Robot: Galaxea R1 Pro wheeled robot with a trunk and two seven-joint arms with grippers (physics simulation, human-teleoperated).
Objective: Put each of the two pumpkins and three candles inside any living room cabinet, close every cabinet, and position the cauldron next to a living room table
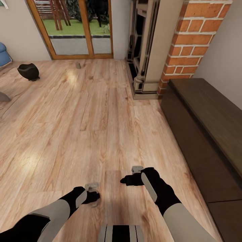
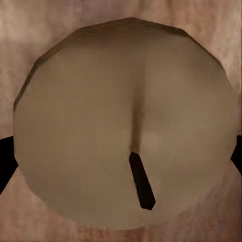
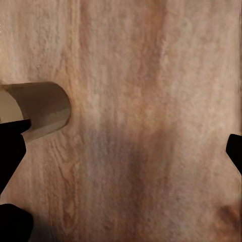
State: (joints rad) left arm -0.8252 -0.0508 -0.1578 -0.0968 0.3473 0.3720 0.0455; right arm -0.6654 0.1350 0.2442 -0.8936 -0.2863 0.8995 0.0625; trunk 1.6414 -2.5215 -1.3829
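My left gripper (image 1: pixel 94 197) is low over the floor, shut on a cream-tan candle (image 2: pixel 101 126). The candle's round top and black wick sit close in the left wrist view, with a black finger at each side. That same candle (image 3: pixel 40 108) lies beside the open right gripper (image 3: pixel 121 151), which holds nothing. In the head view the right gripper (image 1: pixel 129 179) hovers just right of the left one. A second small candle (image 1: pixel 78 65) stands on the floor by the glass door. The black cauldron (image 1: pixel 28 71) sits at far left. The dark brown cabinet (image 1: pixel 208 134) runs along the right, fronts closed. The pumpkins are out of view.
A fireplace (image 1: pixel 143 50) and a brick column (image 1: pixel 191 40) stand beyond the cabinet. A wood-framed glass door (image 1: pixel 77 30) fills the far wall. At the left edge are a blue seat (image 1: pixel 4 53) and a grey slab corner (image 1: pixel 2 97). Wooden floor lies between.
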